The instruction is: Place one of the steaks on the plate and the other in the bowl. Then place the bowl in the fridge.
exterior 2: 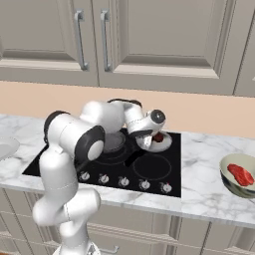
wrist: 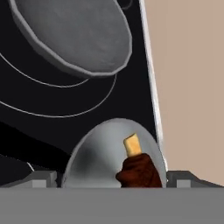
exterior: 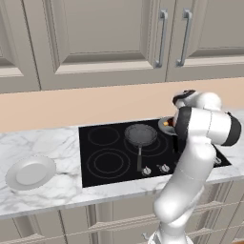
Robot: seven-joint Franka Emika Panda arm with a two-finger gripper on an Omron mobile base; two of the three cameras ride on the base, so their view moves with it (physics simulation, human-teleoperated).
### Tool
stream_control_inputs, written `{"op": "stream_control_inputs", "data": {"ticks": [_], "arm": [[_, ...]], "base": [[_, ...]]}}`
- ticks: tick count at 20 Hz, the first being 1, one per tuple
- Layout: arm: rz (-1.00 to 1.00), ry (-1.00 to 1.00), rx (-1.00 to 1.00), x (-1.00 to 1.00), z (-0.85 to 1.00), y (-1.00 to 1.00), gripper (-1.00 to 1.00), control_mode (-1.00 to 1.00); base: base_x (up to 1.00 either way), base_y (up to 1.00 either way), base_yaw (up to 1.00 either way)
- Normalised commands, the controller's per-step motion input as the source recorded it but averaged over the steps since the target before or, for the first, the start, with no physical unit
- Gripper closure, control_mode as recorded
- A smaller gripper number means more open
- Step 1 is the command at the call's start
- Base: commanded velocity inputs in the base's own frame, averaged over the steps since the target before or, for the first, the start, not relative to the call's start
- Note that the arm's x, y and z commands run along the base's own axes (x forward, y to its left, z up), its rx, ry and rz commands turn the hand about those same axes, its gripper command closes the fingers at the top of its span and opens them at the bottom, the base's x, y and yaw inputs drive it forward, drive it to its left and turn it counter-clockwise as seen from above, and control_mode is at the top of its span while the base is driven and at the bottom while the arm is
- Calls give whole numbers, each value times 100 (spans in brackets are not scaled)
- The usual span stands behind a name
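One red steak (exterior 2: 242,175) lies inside the cream bowl (exterior 2: 228,180) on the marble counter at the far right. A darker steak (wrist: 139,173) with a small yellow piece (wrist: 132,145) on it sits in a grey metal vessel (wrist: 94,159) at the back right of the cooktop. My gripper (wrist: 113,181) hangs just above that vessel (exterior 2: 164,145), open, with its fingertips (wrist: 43,178) wide apart on either side of it and nothing between them. The white plate (exterior: 31,172) rests on the counter far left of the cooktop. The fridge is out of view.
A dark long-handled frying pan (exterior: 141,135) stands on the black cooktop (exterior: 107,157) just left of the vessel, its handle pointing at the knobs. Beige wall cabinets (exterior: 109,38) hang above the backsplash. My own arm (exterior: 190,157) blocks the cooktop's right side.
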Motion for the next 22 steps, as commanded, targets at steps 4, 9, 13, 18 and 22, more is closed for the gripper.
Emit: {"op": "stream_control_inputs", "data": {"ticks": [4, 9, 13, 18, 22], "arm": [[11, 0, 0, 36, -15, -24, -100, -100], [12, 0, 0, 51, -8, -2, -100, -100], [13, 0, 0, 49, -18, 0, -100, -100], [8, 1, 0, 41, -24, 15, -100, -100], [0, 11, -6, 39, -11, 35, -100, -100]], "base": [[0, 0, 0], [0, 0, 0], [0, 0, 0], [0, 0, 0], [0, 0, 0]]}}
